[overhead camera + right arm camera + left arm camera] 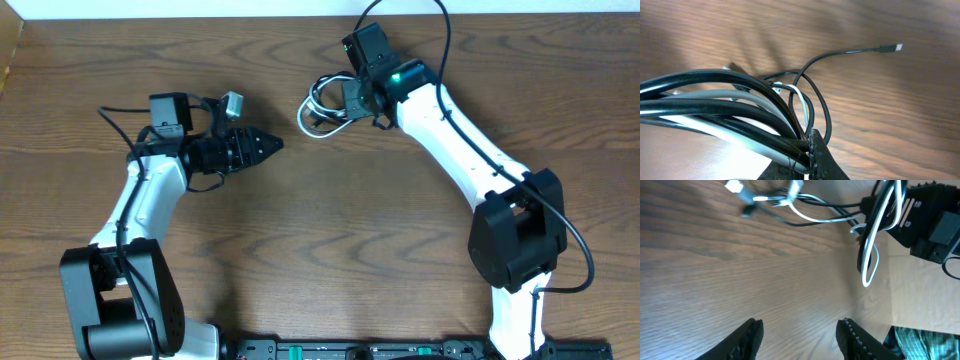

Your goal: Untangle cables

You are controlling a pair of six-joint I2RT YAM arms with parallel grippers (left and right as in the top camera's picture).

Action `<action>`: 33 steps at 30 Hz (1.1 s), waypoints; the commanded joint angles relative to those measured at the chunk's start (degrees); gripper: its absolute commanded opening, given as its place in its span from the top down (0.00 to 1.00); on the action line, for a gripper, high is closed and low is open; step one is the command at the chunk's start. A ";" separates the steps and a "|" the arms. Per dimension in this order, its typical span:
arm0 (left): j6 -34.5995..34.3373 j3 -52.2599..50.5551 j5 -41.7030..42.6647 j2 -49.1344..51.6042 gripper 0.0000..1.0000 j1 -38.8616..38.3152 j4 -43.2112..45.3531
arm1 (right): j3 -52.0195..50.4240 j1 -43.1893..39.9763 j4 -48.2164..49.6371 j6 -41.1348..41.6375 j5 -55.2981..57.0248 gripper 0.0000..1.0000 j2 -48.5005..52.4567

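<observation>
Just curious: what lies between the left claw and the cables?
Nothing: only bare table separates the left gripper from the cables, seen in the left wrist view.

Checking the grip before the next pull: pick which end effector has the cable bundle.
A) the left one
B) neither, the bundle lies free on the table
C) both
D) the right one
D: the right end effector is shut on the cables, while the left end effector is open with nothing between its fingers, apart from the bundle.
</observation>
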 commanded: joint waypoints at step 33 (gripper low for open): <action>-5.14 -0.20 -9.46 -0.42 0.44 -6.54 1.51 | 0.57 6.49 -0.13 3.96 21.40 0.99 -0.66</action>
